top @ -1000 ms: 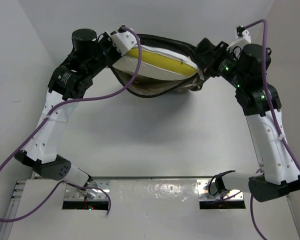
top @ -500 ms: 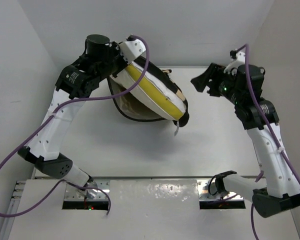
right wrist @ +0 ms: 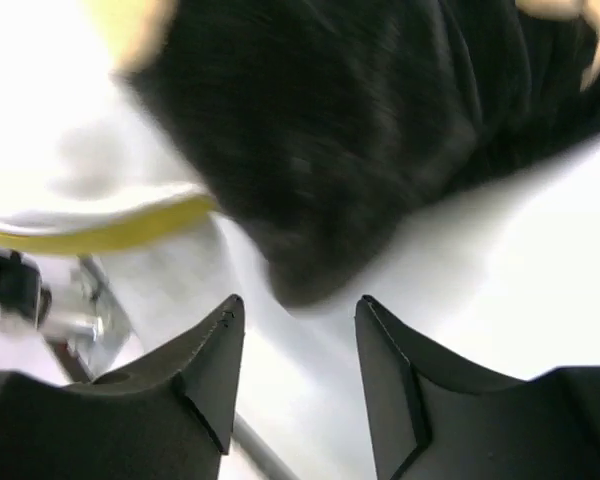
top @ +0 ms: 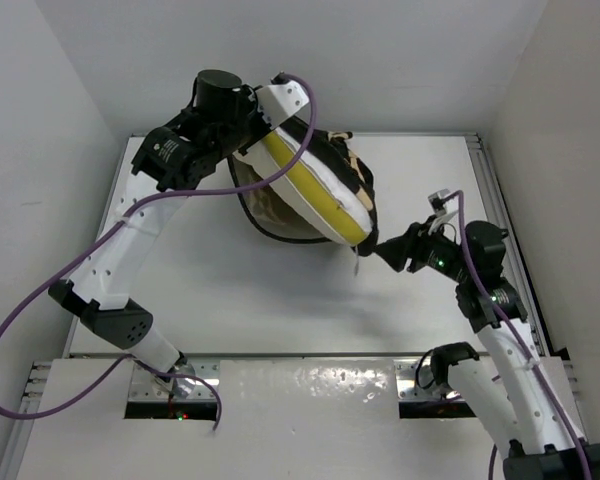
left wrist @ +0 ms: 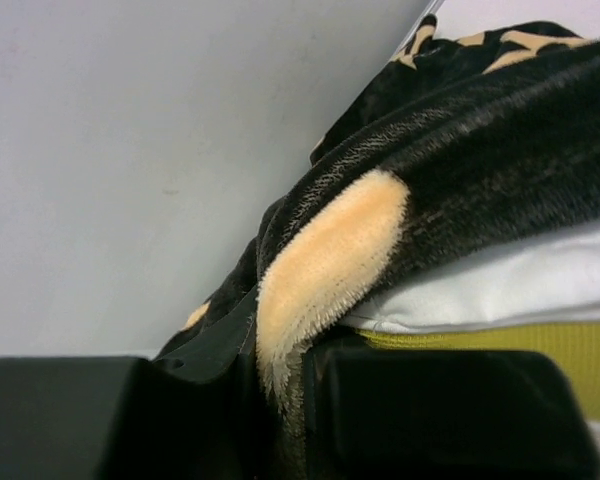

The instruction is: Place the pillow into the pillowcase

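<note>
Above a white table [top: 230, 290] walled in white, the left gripper [top: 258, 138] pinches the rim of the black flowered pillowcase [top: 348, 165], which hangs tilted with the cream, yellow-banded pillow [top: 315, 190] partly inside, while the right gripper [top: 382, 250], jaws spread, has the case's lower corner just ahead of its fingertips.

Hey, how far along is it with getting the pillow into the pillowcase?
Partly done: the pillowcase wraps much of the pillow, but its yellow side band and white face show uncovered. In hand: the left gripper clamps the pillowcase edge, holding the bundle up; the right gripper is open and empty near the lower corner. Remaining: pulling the case over the exposed side.
</note>
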Robot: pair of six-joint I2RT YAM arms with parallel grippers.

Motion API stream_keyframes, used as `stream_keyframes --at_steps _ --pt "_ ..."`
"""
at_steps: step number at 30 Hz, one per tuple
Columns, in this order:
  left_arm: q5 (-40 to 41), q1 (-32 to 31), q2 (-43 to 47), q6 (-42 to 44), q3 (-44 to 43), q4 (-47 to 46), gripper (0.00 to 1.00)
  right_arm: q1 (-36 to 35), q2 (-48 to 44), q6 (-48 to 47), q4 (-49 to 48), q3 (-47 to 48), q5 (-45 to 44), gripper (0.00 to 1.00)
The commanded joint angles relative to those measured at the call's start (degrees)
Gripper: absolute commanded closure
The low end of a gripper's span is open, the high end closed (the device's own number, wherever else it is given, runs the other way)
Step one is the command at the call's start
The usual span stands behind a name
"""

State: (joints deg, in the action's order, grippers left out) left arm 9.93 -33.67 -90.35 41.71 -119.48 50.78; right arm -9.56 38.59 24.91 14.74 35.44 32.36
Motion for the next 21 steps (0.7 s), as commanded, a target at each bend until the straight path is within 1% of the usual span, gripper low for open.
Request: stream_keyframes --at_steps 1,2,3,4,5,6,7,8,10,11,12,17,21 --pt "1.4 0.0 1.1 -1.0 -1.6 -8.2 1.0 2.6 0.8 5.6 -13.3 1.5 3.1 0.54" --pt "1.3 -0.1 1.1 -0.9 -1.4 -8.0 1.0 3.0 3.6 10.7 -14.4 1.6 4.0 0.53" --pt "1.5 -0.3 1.2 -0.9 -1.3 -8.2 1.0 3.4 4.7 13.7 -16.7 1.6 4.9 0.46" --pt "1.5 -0.3 1.1 -1.1 -1.2 -8.1 1.0 4.5 5.5 16.7 -21.5 1.1 5.1 0.33" --pt "1.5 -0.2 1.2 -1.1 -1.2 -8.2 1.0 5.1 6.1 24.5 -27.2 -2.7 5.2 0.25" --pt "1.6 -0.2 1.2 -1.3 -1.2 -8.1 1.0 6.2 6.2 30.0 -42.9 -5.8 4.9 0.18" --pt "1.6 -0.2 1.4 -1.3 -1.0 -8.0 1.0 7.1 6.8 40.6 -50.5 -11.8 4.6 0.05" --pt "1.6 -0.2 1.6 -1.2 -0.9 -7.9 1.0 7.9 7.5 45.0 -57.6 -14.2 3.7 0.02" --pt "1.6 -0.2 1.8 -1.3 -0.7 -7.9 1.0 9.3 11.4 52.4 -69.2 -17.1 2.7 0.01" --pt "1.5 -0.3 1.8 -1.2 -0.5 -7.9 1.0 11.1 12.6 53.1 -71.1 -17.2 2.9 0.01" --pt "1.4 -0.3 1.7 -1.2 -0.5 -7.9 1.0 11.4 14.0 53.4 -72.6 -17.2 2.8 0.01" --pt "1.6 -0.3 1.3 -1.0 -0.7 -7.9 1.0 13.2 13.9 52.0 -72.8 -15.4 3.6 0.01" --pt "1.4 -0.3 1.0 -1.2 -0.8 -7.9 1.0 13.6 16.0 53.6 -78.6 -15.1 6.0 0.01"
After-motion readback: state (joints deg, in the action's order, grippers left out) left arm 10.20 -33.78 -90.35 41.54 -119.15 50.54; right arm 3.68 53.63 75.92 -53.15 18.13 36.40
